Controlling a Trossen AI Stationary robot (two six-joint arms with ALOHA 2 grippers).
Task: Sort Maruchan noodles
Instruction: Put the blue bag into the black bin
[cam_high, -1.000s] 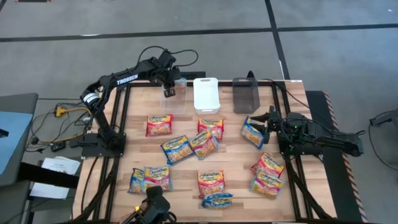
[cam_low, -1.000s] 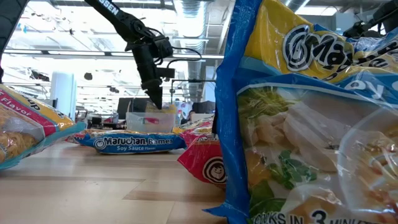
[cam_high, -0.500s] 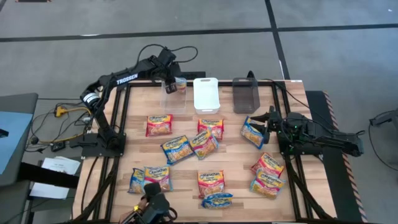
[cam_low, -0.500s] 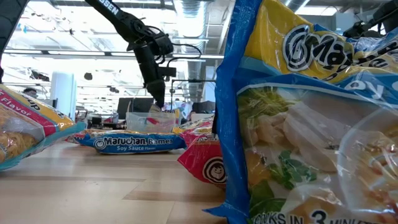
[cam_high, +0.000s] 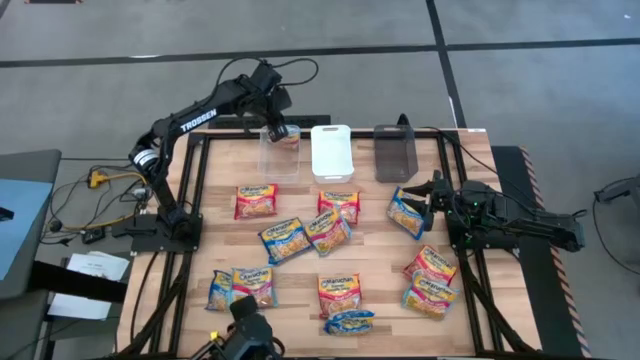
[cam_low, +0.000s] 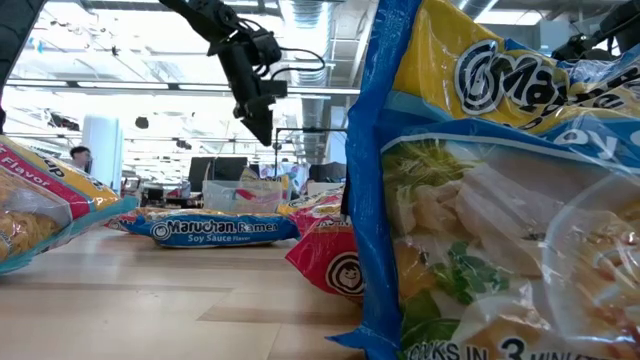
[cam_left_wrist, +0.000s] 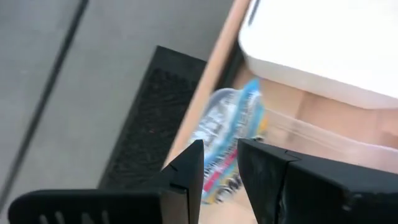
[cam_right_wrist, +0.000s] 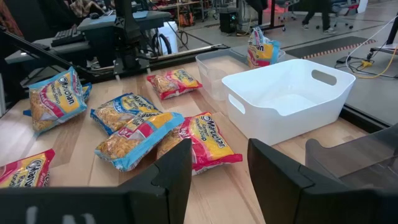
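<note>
Several Maruchan noodle packets (cam_high: 283, 240) lie flat across the wooden table. One blue-edged packet (cam_right_wrist: 262, 46) stands on edge in the far end of the clear bin (cam_high: 280, 160), leaning on its wall; it also shows in the left wrist view (cam_left_wrist: 233, 143). My left gripper (cam_high: 272, 128) hangs open above that bin, clear of the packet, with nothing between its fingers (cam_low: 262, 130). My right gripper (cam_right_wrist: 219, 168) waits open near the table's right edge (cam_high: 428, 195), beside a packet (cam_high: 406, 212).
A white bin (cam_high: 332, 150) and a grey bin (cam_high: 394, 152) stand to the right of the clear one along the far edge. Black frame rails border the table. A packet (cam_low: 480, 180) stands close before the low camera, blocking much of its view.
My left gripper has risen straight up out of the clear bin and rolled a little. The packet has stayed standing in the bin's far end.
</note>
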